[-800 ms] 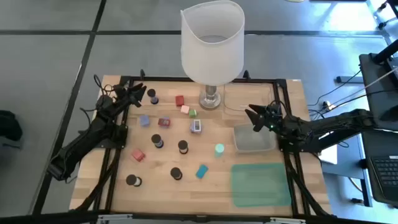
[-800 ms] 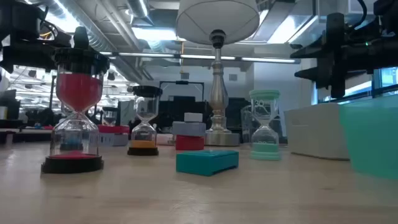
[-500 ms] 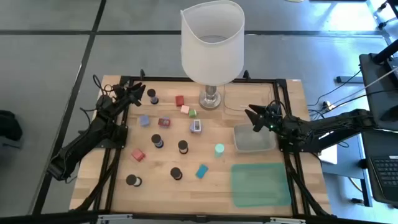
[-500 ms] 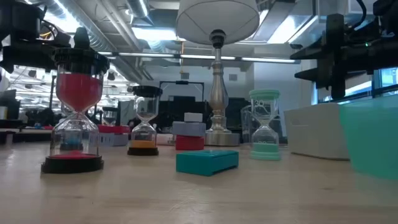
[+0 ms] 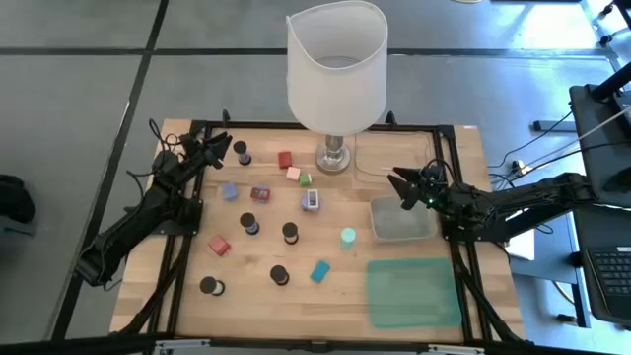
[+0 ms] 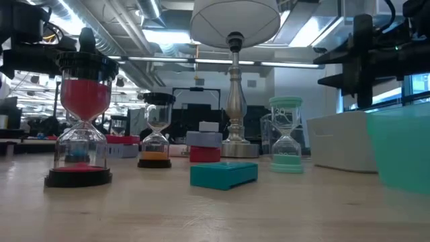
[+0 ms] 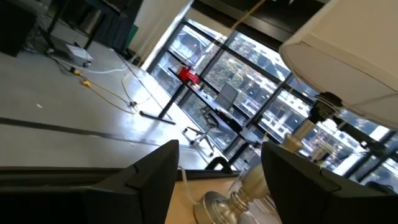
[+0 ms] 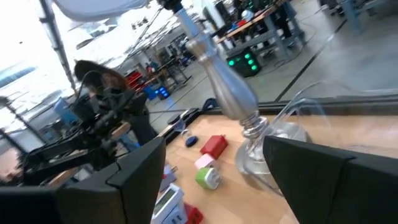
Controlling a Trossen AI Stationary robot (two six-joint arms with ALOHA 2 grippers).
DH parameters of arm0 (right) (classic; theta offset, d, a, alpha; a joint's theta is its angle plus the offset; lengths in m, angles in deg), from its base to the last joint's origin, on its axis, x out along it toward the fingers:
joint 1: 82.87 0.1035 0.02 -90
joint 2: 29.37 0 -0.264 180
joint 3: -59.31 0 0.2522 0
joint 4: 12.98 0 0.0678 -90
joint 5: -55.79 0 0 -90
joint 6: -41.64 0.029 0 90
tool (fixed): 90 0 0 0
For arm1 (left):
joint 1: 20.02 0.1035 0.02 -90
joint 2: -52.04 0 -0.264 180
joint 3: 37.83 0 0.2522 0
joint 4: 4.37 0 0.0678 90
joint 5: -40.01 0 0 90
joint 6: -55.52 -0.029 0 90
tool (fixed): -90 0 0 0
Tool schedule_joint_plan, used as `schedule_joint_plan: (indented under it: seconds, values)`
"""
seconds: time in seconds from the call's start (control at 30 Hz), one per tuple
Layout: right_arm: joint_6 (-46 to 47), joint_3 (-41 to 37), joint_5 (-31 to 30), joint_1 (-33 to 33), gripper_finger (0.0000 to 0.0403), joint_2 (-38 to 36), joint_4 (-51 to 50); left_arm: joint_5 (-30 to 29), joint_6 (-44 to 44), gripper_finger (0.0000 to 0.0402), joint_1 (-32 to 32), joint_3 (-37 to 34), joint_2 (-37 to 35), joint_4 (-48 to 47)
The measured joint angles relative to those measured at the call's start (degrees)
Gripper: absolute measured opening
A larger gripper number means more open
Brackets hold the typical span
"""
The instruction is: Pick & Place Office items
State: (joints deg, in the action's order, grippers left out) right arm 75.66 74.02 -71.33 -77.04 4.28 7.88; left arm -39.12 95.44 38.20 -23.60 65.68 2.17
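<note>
The grey tray [image 5: 400, 221] sat just below the right claw [image 5: 403, 187] and looked empty; the clear tray [image 5: 392, 155] lay just behind that claw, nothing visible in it. The green mat [image 5: 414, 292] lay bare, nearer the table's front edge [image 5: 296, 330]. The right claw hung above the grey tray's far-left corner, fingers [image 8: 137, 180] apart and gripping nothing.

The left claw [image 5: 213, 148] hovered at the far-left corner of the table, fingers [image 7: 146, 180] spread and empty. A black cylinder [image 5: 242, 153] stood just beside it, on the lamp side. The lamp [image 5: 336, 69] stood between the two claws at the back, its base [image 5: 335, 158] close to a red block [image 5: 285, 159], a pink block [image 5: 293, 174] and a small green piece [image 5: 306, 179].

The other items were scattered between the claws and toward the front: a blue block [image 5: 229, 191], a red piece [image 5: 260, 193], a white block [image 5: 311, 200], black cylinders [image 5: 249, 223], [image 5: 290, 233], [image 5: 280, 275], [image 5: 210, 286], a red block [image 5: 218, 245], the mint disc [image 5: 347, 236] just left of the grey tray, and a teal block [image 5: 319, 271]. In the low view the cylinders showed as sand timers [image 6: 82, 121].
</note>
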Motion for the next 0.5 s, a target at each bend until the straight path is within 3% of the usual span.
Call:
schedule_joint_plan:
  seconds: [0.13, 0.3, 0.5]
  values:
    - [-0.3, 0.0, 2.4, 0.0, 0.0274, 0.0, -0.2, 0.3, -1.1, 0.0226, 0.0, 0.0, 0.0, 0.0]
    - [2.6, 2.1, -1.9, 0.0, 0.0274, 0.0, -2.7, 0.7, -3.1, 0.0226, 0.0, 0.3, 0.0, 0.0]
    - [-1.7, 9.9, -5.5, -1.0, 0.0274, 0.0, -16.0, 1.1, -6.2, 0.0226, 0.0, 1.0, 0.0, 0.3]
